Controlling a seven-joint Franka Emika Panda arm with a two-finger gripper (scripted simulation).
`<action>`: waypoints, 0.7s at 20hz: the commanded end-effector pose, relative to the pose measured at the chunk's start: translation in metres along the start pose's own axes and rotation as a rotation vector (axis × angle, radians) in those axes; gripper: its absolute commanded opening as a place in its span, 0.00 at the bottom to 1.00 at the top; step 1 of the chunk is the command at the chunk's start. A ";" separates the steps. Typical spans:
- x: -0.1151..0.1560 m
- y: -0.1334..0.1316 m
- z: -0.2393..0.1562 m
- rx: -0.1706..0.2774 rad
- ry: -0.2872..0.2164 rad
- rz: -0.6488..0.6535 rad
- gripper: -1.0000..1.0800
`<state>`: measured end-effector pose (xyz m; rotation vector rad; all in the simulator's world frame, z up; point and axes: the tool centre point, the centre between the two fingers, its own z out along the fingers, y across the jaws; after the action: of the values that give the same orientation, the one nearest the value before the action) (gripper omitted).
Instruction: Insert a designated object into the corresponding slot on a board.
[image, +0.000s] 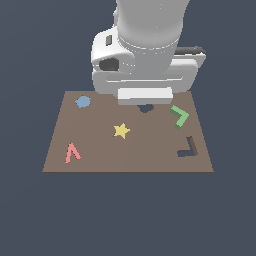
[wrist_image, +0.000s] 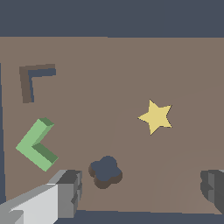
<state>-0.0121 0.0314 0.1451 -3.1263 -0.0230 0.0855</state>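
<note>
The green L-shaped object lies flat on the brown board, near the exterior view's right edge. The dark L-shaped slot is just in front of it, and it holds nothing. My gripper hangs above the back middle of the board, over the round scalloped hole. It is open, with wide-spread fingers and nothing between them. The green piece sits apart from it, toward the exterior view's right. In the exterior view the hand's body hides the fingertips.
A round scalloped hole is cut in the board under the hand. A yellow star lies mid-board. A pink chevron and a blue round piece lie on the exterior view's left side.
</note>
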 end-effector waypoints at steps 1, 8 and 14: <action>0.000 0.000 0.000 0.000 0.000 0.000 0.96; -0.002 -0.005 0.004 0.000 0.002 0.026 0.96; -0.007 -0.016 0.013 0.001 0.007 0.090 0.96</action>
<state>-0.0185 0.0437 0.1357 -3.1266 0.0904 0.0766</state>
